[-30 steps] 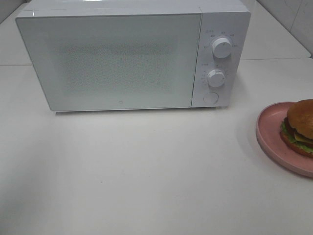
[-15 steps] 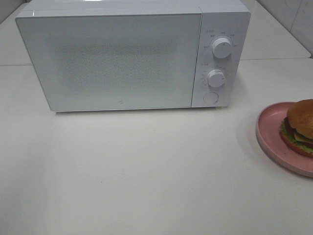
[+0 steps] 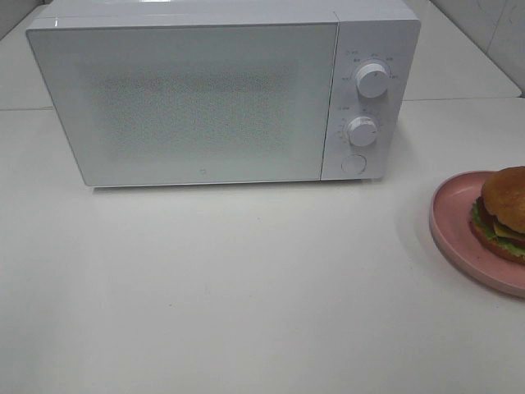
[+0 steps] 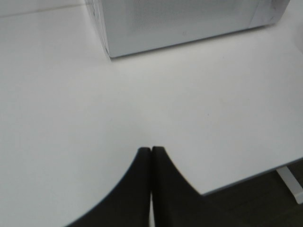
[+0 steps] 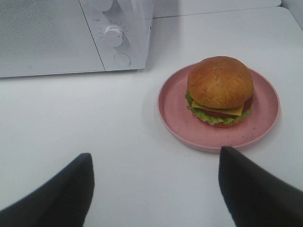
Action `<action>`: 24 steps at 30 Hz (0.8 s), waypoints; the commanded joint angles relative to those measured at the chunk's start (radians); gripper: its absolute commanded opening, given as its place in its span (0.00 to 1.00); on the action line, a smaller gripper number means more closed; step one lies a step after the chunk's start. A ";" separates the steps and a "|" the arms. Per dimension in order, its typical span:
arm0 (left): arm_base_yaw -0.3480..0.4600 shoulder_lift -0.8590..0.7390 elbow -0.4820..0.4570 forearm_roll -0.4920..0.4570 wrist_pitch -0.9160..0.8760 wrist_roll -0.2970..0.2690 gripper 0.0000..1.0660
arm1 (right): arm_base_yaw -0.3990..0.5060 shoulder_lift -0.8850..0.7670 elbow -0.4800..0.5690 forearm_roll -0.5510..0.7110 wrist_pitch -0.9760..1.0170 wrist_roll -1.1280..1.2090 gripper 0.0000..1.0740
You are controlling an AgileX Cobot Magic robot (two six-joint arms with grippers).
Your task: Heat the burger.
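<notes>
Nothing has moved: microwave door shut, burger plated beside it; left claw closed empty, right claw open. We judge opening the door squarely comes first.

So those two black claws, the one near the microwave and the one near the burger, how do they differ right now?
The left gripper has its black fingers pressed together, shut and empty, while the right gripper holds its fingers wide apart. The left one faces bare white table before the white microwave; the right one faces the golden-bun burger on its round pink plate. Neither holds or touches anything.
</notes>
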 commanded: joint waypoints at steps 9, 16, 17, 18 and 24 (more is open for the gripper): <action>0.003 -0.023 0.027 -0.005 -0.058 0.012 0.00 | -0.006 -0.028 0.002 0.006 -0.014 -0.016 0.64; 0.003 -0.023 0.027 -0.009 -0.059 0.008 0.00 | -0.006 -0.028 0.002 0.006 -0.014 -0.016 0.64; 0.003 -0.023 0.027 -0.009 -0.059 0.008 0.00 | -0.006 -0.028 0.002 0.006 -0.014 -0.016 0.64; 0.003 -0.023 0.027 -0.009 -0.059 0.008 0.00 | -0.006 -0.028 0.002 0.006 -0.014 -0.016 0.64; 0.003 -0.023 0.027 -0.010 -0.059 0.008 0.00 | -0.006 -0.028 0.002 0.006 -0.014 -0.016 0.64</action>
